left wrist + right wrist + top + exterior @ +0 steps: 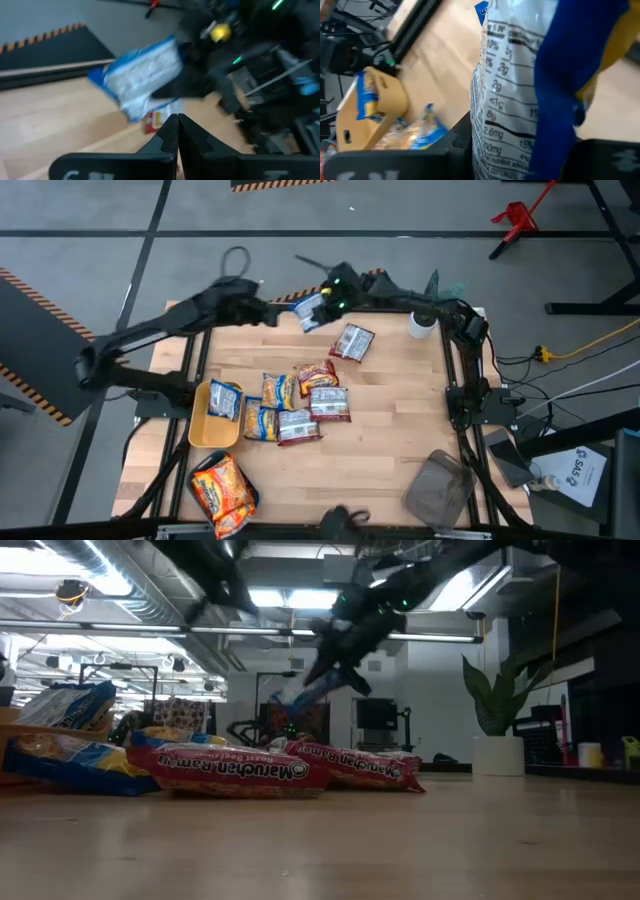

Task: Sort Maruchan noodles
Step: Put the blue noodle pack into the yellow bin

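Note:
Over the table's far edge, my right gripper (332,300) is shut on a blue-and-silver Maruchan packet (310,311) and holds it in the air. My left gripper (266,311) is shut and hovers just left of that packet without touching it; its closed fingertips (177,125) show in the left wrist view below the packet (142,75). Several red-brown and blue-yellow packets (300,402) lie flat mid-table, with one red-brown packet (352,342) apart from them. A blue packet (225,398) sits in the yellow tray (203,435). Orange packets (222,485) fill the black tray. My right gripper pinches the blue-and-silver packet between its two fingers at one end, its printed nutrition side (502,105) running up from between them. The fingers reach in from the table's right. The packet (300,695) is lifted clear and slants down from the gripper toward my left gripper.
A grey tray (440,488) sits at the near right corner and a white cup (421,326) at the far right. Bare wood lies right of the packet pile and along the near edge. The black frame rails run along the table's left and right sides.

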Controlling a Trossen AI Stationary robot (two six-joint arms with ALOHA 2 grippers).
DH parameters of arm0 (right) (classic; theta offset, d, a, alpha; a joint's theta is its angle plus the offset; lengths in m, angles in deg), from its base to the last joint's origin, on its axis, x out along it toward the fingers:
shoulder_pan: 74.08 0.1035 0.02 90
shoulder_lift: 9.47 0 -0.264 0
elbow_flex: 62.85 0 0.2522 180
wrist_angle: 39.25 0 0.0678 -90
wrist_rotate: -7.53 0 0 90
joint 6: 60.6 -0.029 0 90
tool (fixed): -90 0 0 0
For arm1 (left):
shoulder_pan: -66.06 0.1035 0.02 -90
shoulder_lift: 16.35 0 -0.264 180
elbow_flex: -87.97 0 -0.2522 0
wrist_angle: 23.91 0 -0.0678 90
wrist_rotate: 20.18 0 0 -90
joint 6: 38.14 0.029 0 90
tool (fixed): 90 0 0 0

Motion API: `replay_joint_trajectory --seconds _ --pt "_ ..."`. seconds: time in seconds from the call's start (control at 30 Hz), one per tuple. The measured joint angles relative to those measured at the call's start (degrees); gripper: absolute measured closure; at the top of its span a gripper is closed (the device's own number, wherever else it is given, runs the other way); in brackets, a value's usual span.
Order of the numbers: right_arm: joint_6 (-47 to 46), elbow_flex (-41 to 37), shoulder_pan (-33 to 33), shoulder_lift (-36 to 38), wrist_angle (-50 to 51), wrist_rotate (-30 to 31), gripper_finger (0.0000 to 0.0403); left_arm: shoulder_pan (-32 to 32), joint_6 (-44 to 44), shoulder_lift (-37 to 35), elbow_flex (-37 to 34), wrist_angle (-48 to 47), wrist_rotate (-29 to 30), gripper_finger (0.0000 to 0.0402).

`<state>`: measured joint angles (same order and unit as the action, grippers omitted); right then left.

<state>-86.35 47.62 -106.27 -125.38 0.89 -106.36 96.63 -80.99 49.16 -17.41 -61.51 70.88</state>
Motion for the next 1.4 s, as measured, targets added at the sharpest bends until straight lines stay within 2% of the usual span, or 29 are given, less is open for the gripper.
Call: replay_joint_trajectory --seconds 0.17,0.47,0.63,0.9,1.1,1.4 --pt "-3.0 0.0 9.6 0.1 -3.9 3.6 0.0304 -3.7 1.1 -12.0 0.0 -3.9 0.1 0.0401" --pt "-4.0 0.1 26.5 -0.6 -13.7 19.7 0.0304 -11.2 1.0 -26.8 0.0 -7.7 2.7 0.0402" --pt "-4.7 0.0 31.6 -2.7 -15.6 25.9 0.0304 -13.7 0.9 -32.6 0.0 -7.4 2.7 0.0402" --pt "-5.4 0.2 35.2 -7.9 -28.4 26.9 0.0304 -14.1 -2.0 -38.4 0.1 -6.4 3.2 0.0402" --pt "4.3 10.2 35.9 -13.3 -29.5 25.0 0.0304 -14.1 -2.0 -38.8 0.1 -6.6 3.8 0.0402" --pt "11.7 35.0 35.9 -27.7 -19.8 21.9 0.0304 -14.1 -1.8 -38.7 0.1 -7.2 3.9 0.0402"
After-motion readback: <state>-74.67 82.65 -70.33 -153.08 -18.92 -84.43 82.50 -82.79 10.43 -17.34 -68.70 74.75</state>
